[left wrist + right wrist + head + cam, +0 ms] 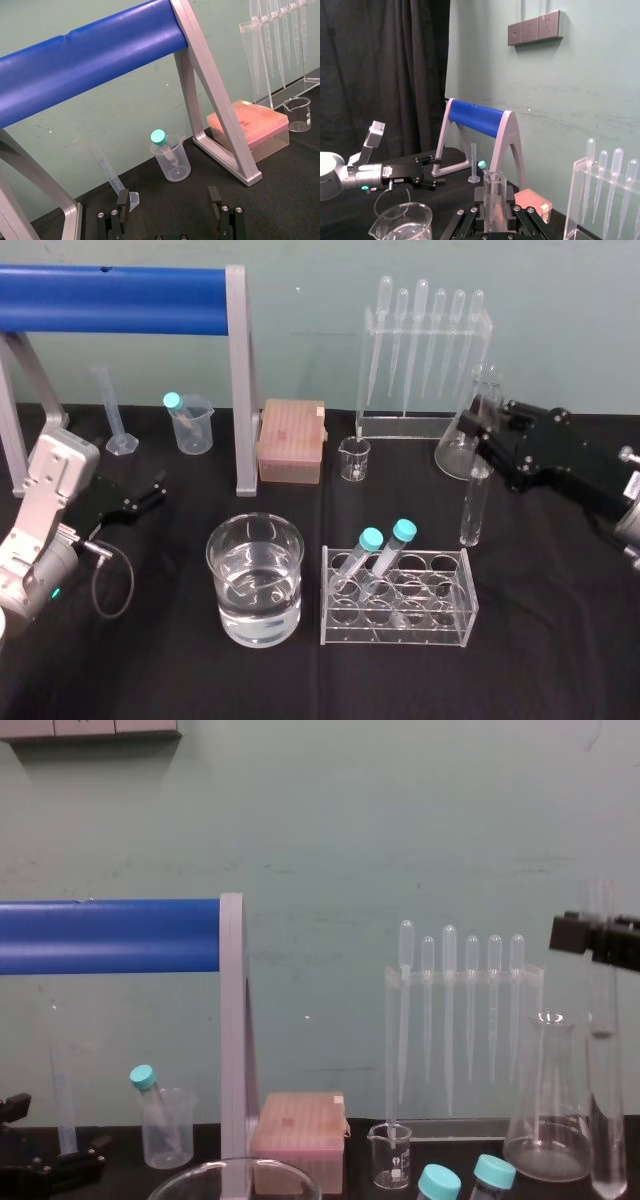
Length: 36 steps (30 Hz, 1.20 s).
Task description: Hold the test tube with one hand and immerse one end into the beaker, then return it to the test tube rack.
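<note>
Rack (395,612) holds two capped tubes (385,550), tilted in its back-left holes. Beaker (255,580) sits just left of the rack. Test tube (473,505) stands upright just behind the rack's back-right corner, gripped by the right gripper (482,435); its bottom seems clear of the table (560,650), hard to tell. Flask (458,452) is behind the test tube. Small beaker (354,459) is behind the rack, pipette stand (420,426) farther back. Tip box (291,443) is behind-left of the rack. Cup (193,425) and cylinder (117,420) are far back-left. Left gripper (157,490) is well left of the rack.
</note>
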### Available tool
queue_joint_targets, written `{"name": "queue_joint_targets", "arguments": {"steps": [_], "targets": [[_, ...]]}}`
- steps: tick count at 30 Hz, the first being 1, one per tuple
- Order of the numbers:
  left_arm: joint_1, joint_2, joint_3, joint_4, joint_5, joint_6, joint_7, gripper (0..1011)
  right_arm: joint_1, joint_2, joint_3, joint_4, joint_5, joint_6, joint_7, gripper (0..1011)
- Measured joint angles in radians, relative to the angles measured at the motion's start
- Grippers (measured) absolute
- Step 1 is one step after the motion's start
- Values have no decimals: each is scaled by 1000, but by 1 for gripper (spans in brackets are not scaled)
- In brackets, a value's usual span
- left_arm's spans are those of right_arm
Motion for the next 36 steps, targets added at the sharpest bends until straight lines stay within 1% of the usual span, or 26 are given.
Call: {"name": "queue_joint_targets", "arguments": {"steps": [6, 9, 22, 32, 36], "targets": [[0, 0, 0, 0, 0, 0, 0, 1000, 25, -39, -24, 57, -5, 0, 46, 225], [0, 0, 0, 0, 0, 0, 0, 1000, 35, -52, -34, 77, -5, 2, 62, 226], [0, 0, 0, 0, 0, 0, 0, 1000, 48, -76, -59, 128, -9, 7, 80, 226], [0, 0, 0, 0, 0, 0, 0, 1000, 73, -96, -80, 187, -25, -2, 107, 226], [0, 0, 0, 0, 0, 0, 0, 1000, 85, -106, -94, 222, -28, -2, 122, 225]]}}
